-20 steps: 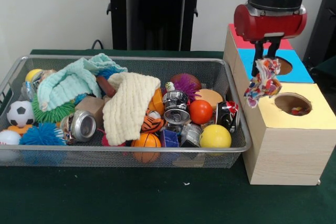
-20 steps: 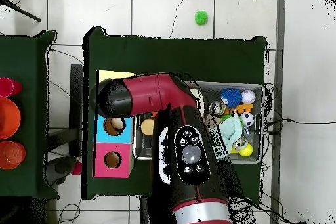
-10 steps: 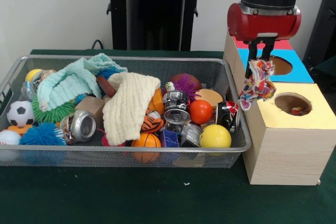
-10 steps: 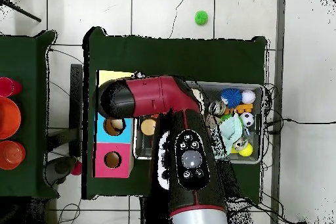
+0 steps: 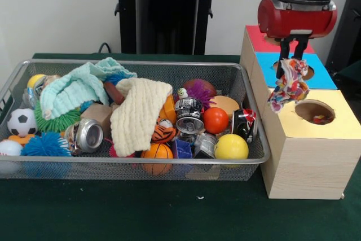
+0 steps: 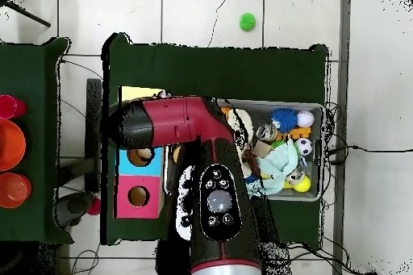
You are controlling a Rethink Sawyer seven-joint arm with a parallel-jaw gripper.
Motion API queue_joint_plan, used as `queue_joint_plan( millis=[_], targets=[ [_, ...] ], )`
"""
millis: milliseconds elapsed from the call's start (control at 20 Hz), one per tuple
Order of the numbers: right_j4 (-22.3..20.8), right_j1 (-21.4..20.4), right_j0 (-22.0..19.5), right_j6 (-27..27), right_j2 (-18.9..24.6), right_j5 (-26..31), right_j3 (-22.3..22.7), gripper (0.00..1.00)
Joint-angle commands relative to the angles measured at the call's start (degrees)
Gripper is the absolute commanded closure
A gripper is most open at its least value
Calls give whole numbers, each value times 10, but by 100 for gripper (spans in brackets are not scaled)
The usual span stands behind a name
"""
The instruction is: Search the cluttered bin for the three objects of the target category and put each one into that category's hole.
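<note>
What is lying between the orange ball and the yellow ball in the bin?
In the front view, a crushed silver can lies between the orange ball and the yellow ball, near the bin's front wall.

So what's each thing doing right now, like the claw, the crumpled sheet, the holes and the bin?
End effector: shut on the crumpled colourful sheet, above the box.
Crumpled sheet: hanging in the air, over the blue and yellow sections.
Yellow hole: open, something colourful inside.
Blue hole: open, partly hidden by the sheet.
Bin: full of balls, cans and cloths.
Cream cloth: draped over other things.
Can: lying on its side.
</note>
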Motion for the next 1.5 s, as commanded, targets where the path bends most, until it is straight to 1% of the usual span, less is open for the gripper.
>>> queue_joint_plan(
  millis=[50, 300, 650, 800, 1150, 1500],
  targets=[
    [33, 3, 17, 159, -23, 16, 40, 100],
    [47, 5, 25, 153, -32, 6, 45, 100],
    [62, 12, 23, 133, -36, -6, 47, 100],
    [63, 12, 22, 125, -36, -5, 47, 100],
    [64, 16, 18, 121, -33, -29, 47, 100],
    [65, 17, 18, 118, -35, -31, 47, 100]
  ],
)
